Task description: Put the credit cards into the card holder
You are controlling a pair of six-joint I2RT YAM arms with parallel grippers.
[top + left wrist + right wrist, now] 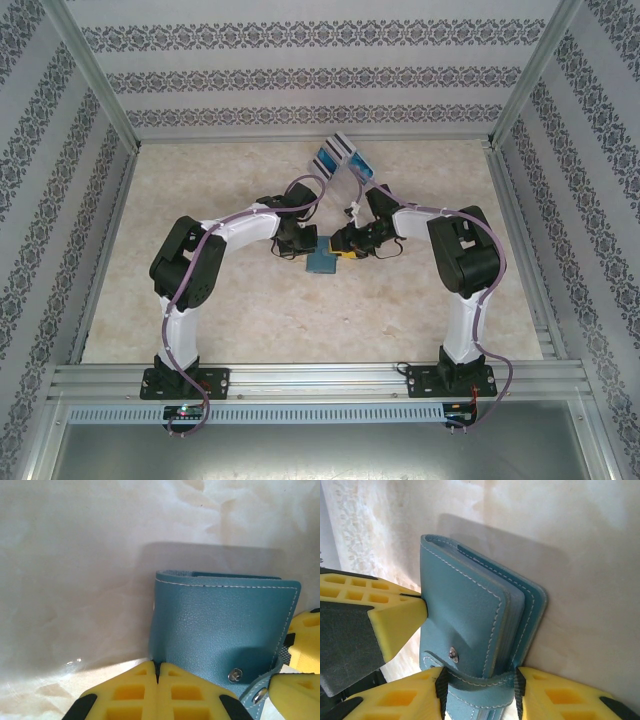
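Left gripper [157, 672] closed, its yellow waffle-ribbed fingers [127, 695] pressed flat together with nothing between them. The joined tip sits partway along the card holder's [220, 625] spine. In the right wrist view the same wedge-shaped tip, with a grey pad on one face, touches the holder's stitched spine.

Right gripper [480, 685] is clamped on the holder's edge. Its two yellow fingers [560, 700] sit on either side of the strap [475, 682], touching it on both sides.

The card holder is teal, grained leather-like material with white stitching along rounded edges. It is folded, with its layered leaves showing at the edge, and there is a round metal snap stud [453, 653] just above the strap. It stands up off the table [250, 310] and casts a soft shadow behind it.

From overhead the holder sits between the two grippers, mid-table. The table is smooth, glossy, beige and marbled.

Credit cards [335, 155] lie well beyond the holder near the far edge — thin flat rectangles, blue and white-grey, fanned and overlapping.
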